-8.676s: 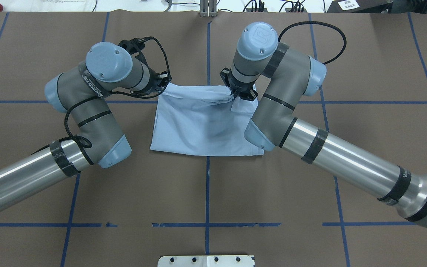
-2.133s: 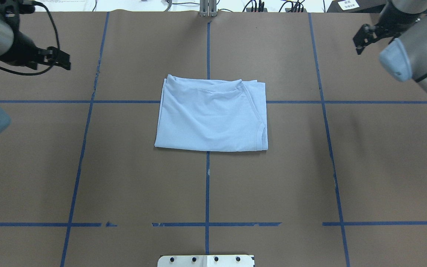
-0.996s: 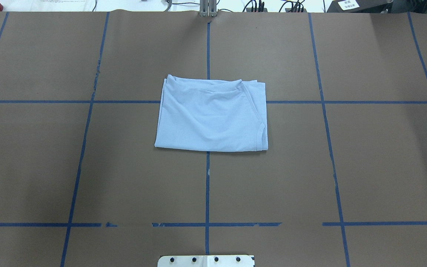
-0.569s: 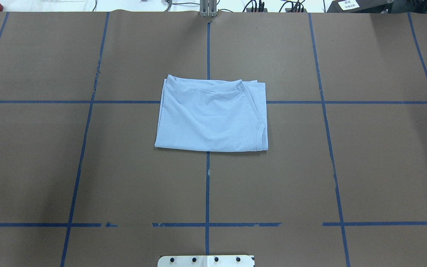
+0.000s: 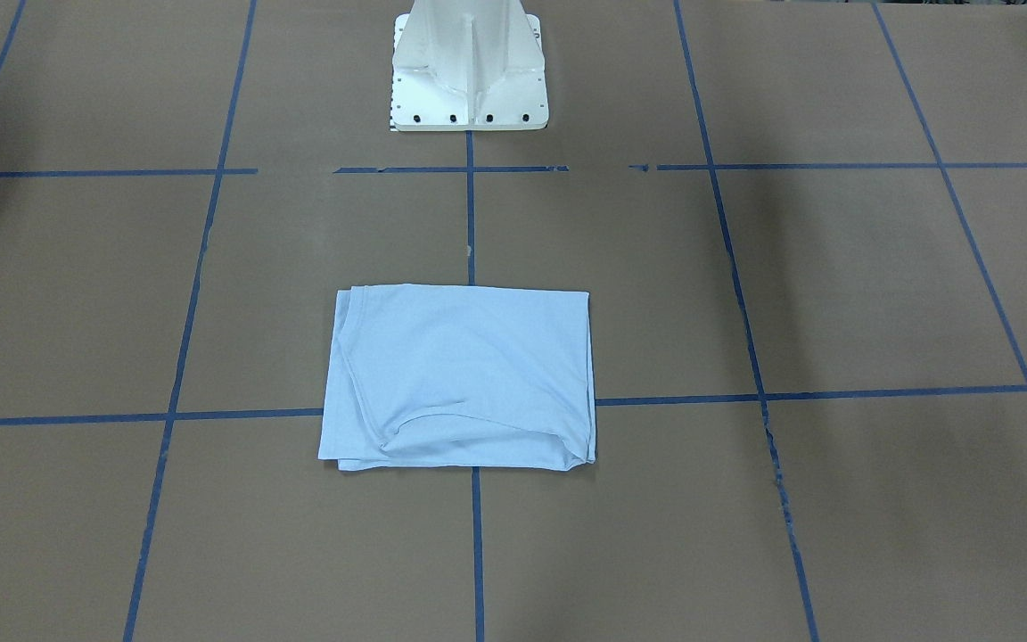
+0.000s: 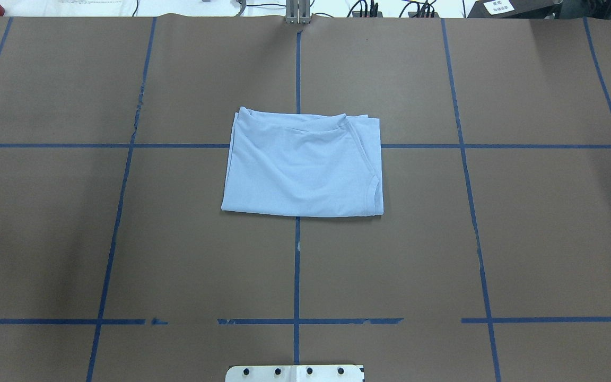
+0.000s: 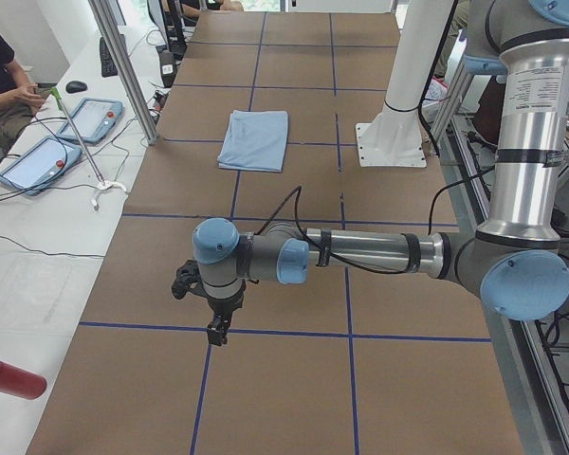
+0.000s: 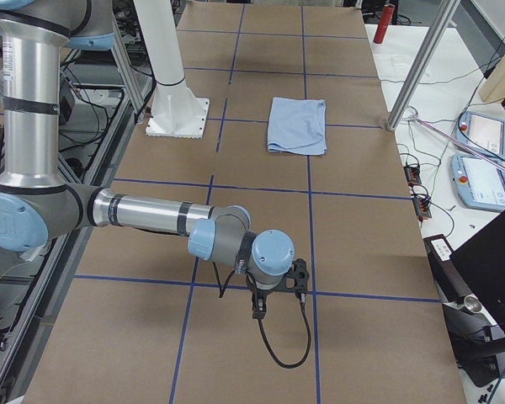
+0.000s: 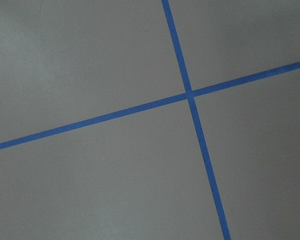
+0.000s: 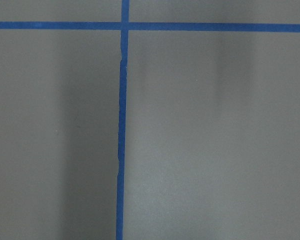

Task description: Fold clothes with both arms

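Already folded, the T-shirt [image 6: 302, 167] lies far from left tool [image 7: 215, 332] and right tool [image 8: 258, 307], widths impossible to tell.

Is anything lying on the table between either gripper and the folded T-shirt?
Nothing visible. The left gripper and right gripper hang over opposite ends of the table, and only its brown surface with blue tape lines lies between each and the T-shirt. The white pedestal stands off to the side.

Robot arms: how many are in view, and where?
2. The left arm reaches low over the left end of the table; the right arm over its right end. Both are far from the T-shirt.
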### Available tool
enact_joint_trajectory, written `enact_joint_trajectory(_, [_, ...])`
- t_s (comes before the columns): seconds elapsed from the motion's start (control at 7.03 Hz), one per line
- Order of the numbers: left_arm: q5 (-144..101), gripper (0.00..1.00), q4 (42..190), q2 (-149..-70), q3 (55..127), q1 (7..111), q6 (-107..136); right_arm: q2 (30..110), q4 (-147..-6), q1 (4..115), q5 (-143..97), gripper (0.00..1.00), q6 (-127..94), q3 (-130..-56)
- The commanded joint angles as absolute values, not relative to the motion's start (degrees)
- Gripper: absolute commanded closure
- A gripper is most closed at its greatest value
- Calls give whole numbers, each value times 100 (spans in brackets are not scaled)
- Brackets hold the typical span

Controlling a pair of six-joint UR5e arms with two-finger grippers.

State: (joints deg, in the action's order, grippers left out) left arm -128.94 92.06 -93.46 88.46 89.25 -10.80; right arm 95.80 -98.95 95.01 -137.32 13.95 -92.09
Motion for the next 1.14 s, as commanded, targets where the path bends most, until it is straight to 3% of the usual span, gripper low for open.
enact_joint_trajectory(0.0, [-12911,0,9176,-9361,8815,8930,-1090,9563,-9879,9501,-13720,0,1223,-9263])
enact_joint_trajectory(1.0, [-13201,0,9167,-9308,8815,8947,-1081,9466,-9861,9352,-13685,0,378,-9896])
